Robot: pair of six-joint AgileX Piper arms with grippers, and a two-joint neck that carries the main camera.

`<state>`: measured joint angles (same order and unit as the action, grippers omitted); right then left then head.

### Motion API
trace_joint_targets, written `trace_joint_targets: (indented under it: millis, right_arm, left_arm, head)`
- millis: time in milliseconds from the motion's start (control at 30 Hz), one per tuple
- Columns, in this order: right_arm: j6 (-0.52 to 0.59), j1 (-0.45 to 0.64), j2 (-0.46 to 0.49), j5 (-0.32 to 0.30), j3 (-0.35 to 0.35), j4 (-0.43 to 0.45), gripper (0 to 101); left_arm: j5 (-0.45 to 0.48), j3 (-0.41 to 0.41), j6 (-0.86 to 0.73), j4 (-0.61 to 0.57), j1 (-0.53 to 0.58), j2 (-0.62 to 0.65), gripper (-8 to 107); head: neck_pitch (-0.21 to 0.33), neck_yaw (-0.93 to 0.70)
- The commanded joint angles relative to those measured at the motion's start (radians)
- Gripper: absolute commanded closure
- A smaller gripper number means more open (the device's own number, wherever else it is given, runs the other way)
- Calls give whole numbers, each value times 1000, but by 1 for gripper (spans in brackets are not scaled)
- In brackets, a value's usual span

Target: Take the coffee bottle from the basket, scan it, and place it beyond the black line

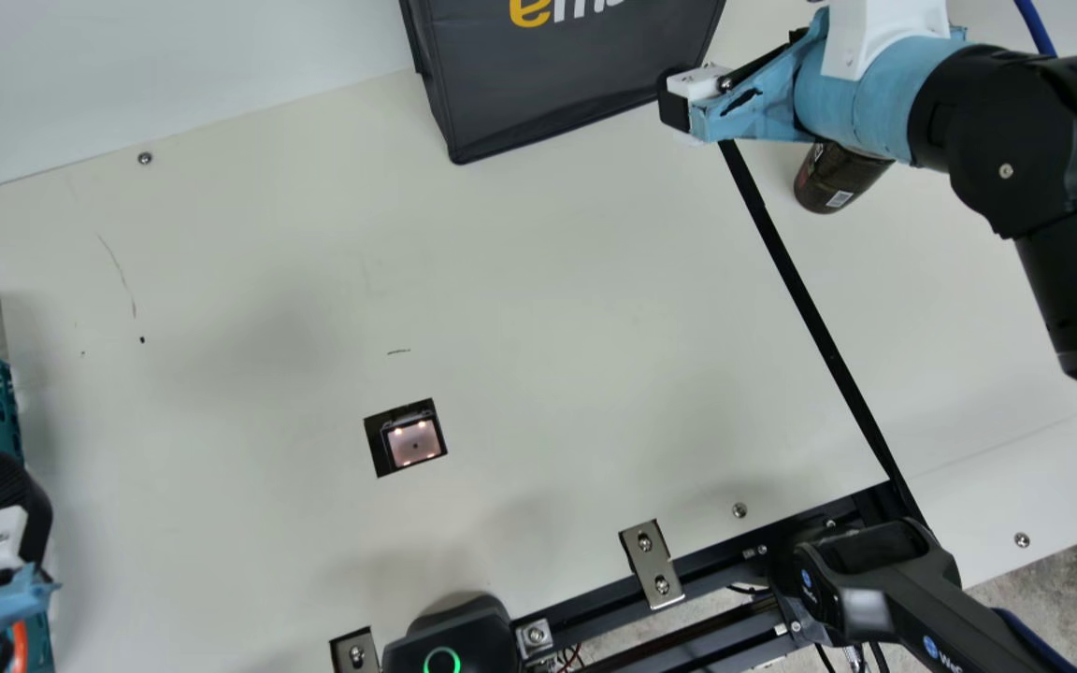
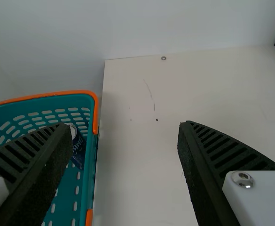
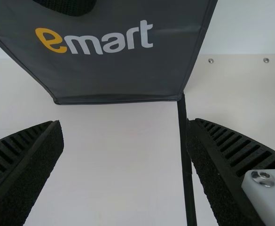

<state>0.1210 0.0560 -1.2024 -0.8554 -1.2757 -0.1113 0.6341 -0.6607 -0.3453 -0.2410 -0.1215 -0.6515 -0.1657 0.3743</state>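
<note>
A dark brown coffee bottle (image 1: 825, 179) with a small white barcode is on the table to the right of the black line (image 1: 805, 294), partly hidden beneath my right arm; whether it stands or lies I cannot tell. My right gripper (image 1: 681, 101) is above the line's far end, left of the bottle. Its fingers are apart in the right wrist view, where the gripper (image 3: 124, 127) holds nothing. At the left edge, my left gripper (image 1: 10, 523) hangs over the teal basket (image 1: 10, 402). The left wrist view has this gripper (image 2: 123, 127) open and empty beside the basket (image 2: 88, 155).
A scanner window (image 1: 414, 442) is set in the table left of the line. A dark grey bag (image 1: 557, 84) stands at the back. Inside the basket is a dark blue can (image 2: 78, 148). Metal brackets (image 1: 651, 564) and a black handheld device (image 1: 903, 589) line the near edge.
</note>
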Motion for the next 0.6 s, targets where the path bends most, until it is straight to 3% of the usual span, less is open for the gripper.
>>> trace_joint_targets:
  millis: [0, 567]
  right_arm:
    - [1, -2, 0, 0, -2, 2, 10]
    - [17, 3, 19, 1, -22, -9, 10]
  left_arm:
    - [0, 0, 0, 0, 0, 0, 9]
    - [0, 0, 0, 0, 0, 0, 9]
  head:
    - [27, 2]
    - [27, 2]
